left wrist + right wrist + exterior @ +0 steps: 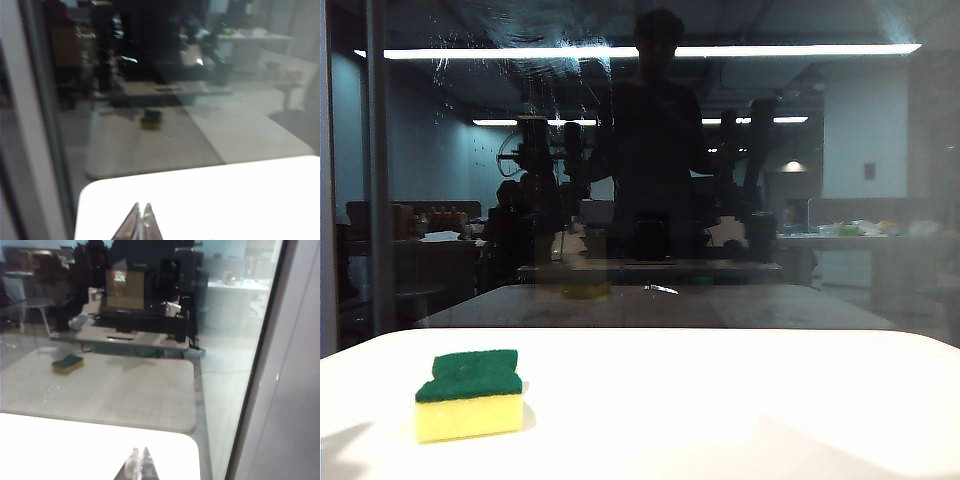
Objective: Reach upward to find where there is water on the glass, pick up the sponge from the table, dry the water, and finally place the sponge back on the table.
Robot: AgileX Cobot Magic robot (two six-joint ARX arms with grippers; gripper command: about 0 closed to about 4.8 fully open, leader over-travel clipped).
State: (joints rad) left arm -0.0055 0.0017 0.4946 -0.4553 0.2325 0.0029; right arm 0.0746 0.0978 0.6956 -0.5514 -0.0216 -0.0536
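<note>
The sponge (470,395) sits on the white table (740,400), near the front and over on the left side, with its green scrubby side up and its yellow side below. Nothing is touching it, so it looks like the picking-up step has not been done yet. The left gripper (140,220) shows only in the left wrist view, held well above the table's left corner, and its two clear fingertips are pressed together with nothing between them. The right gripper (139,462) shows only in the right wrist view, held well above the table's right corner, and its tips are pinched together and empty too. Neither arm can be seen in the exterior view. Past the far edge of the table stands the big dark glass (880,200), which mirrors the table, the sponge and a dark shape of a person. High up on the glass, toward the upper left, there is still water (515,65): thin pale streaks and small drops beside the long bright light strip. So the glass is still wet. What is left, as a guess, is almost everything: grab the sponge, lift it up to the wet spot, wipe it dry, and put the sponge back down on the table.
</note>
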